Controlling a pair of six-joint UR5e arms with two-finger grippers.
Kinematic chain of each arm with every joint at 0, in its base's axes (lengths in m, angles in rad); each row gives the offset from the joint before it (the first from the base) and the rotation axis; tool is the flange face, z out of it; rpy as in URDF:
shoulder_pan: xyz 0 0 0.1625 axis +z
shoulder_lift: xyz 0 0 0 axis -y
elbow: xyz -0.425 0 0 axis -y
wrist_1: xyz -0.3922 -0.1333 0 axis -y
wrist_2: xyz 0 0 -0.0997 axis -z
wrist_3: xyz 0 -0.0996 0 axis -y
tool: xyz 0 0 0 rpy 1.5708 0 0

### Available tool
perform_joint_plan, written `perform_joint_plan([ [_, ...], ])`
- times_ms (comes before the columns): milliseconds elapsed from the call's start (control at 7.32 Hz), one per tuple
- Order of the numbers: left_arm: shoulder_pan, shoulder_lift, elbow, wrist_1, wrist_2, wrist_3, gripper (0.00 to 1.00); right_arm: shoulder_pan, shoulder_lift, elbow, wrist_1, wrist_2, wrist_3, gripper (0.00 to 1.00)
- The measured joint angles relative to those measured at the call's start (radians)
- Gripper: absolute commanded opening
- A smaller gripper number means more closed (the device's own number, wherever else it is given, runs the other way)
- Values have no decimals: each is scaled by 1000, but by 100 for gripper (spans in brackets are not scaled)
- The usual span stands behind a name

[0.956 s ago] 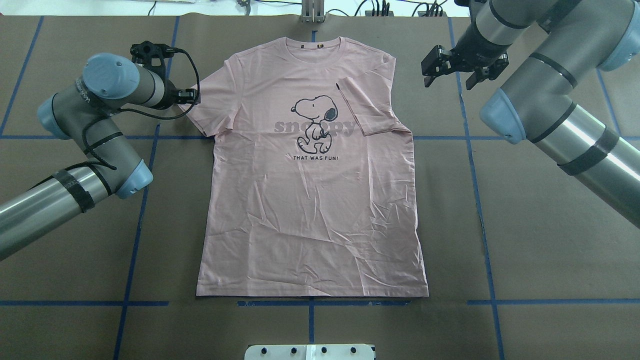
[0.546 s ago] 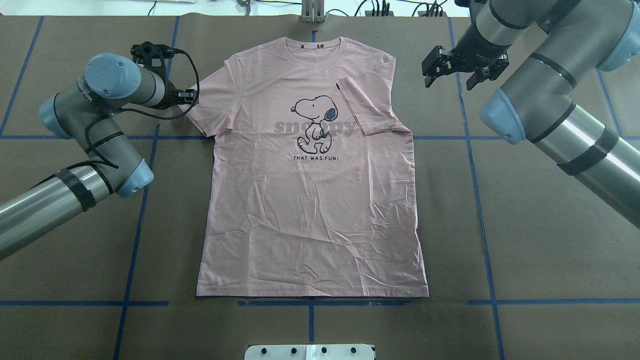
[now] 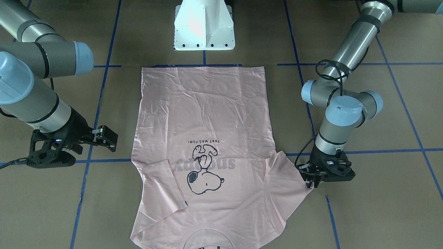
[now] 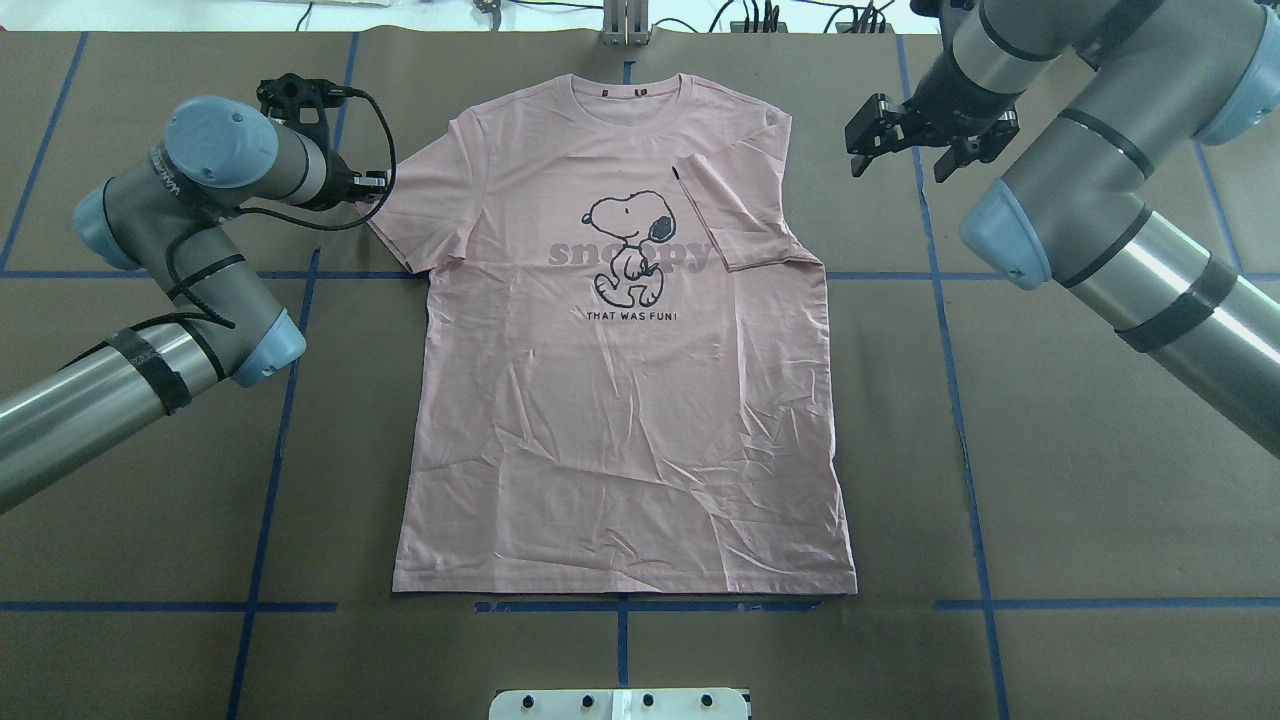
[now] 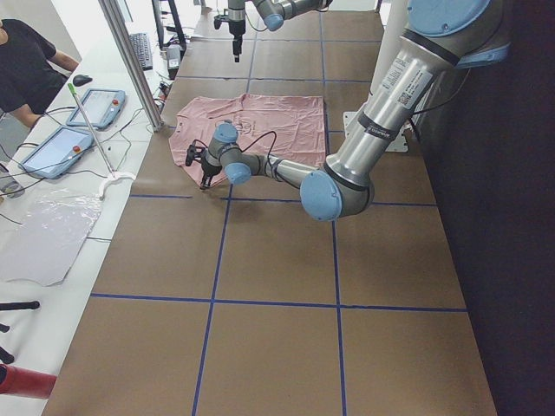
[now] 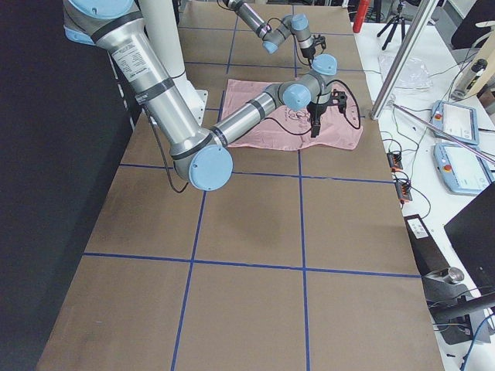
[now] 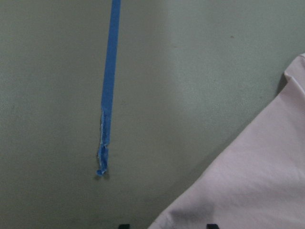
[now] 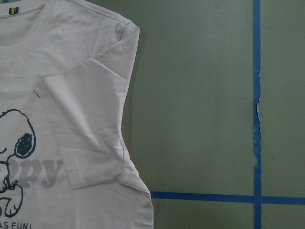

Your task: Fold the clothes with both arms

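The pale pink T-shirt (image 4: 620,400) lies flat and front-up on the brown table, dog print (image 4: 628,245) showing. The sleeve on the robot's right side (image 4: 740,215) is folded inward over the chest. The other sleeve (image 4: 405,215) is spread out. My left gripper (image 4: 375,183) is low at that sleeve's outer edge, also in the front view (image 3: 309,180). It is closing, and in the left wrist view the sleeve cloth (image 7: 257,181) lies between the fingertips. My right gripper (image 4: 905,150) is open and empty, above bare table right of the shirt's shoulder (image 8: 124,28).
The table (image 4: 1050,450) is covered in brown paper with blue tape grid lines (image 4: 940,330). The white pedestal base (image 3: 204,27) stands just behind the shirt's hem. A side bench with tablets and a seated person (image 5: 26,61) lies beyond the table's far edge.
My left arm and gripper have shifted slightly outward and toward the far edge, along the sleeve's rim. My right gripper has not moved. The shirt lies as before.
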Motion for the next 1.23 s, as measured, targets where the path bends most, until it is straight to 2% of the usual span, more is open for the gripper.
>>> perform_joint_plan([
  [546,-3,-22,-6,5,-3,-9,0,-4,-16,-2,6,-6,0,100],
  [820,-3,-78,-14,58,-8,-34,0,-5,-24,-2,9,-7,-1,100],
  [1229,59,-201,-24,147,-11,-250,0,-5,-27,-2,11,-7,0,100],
])
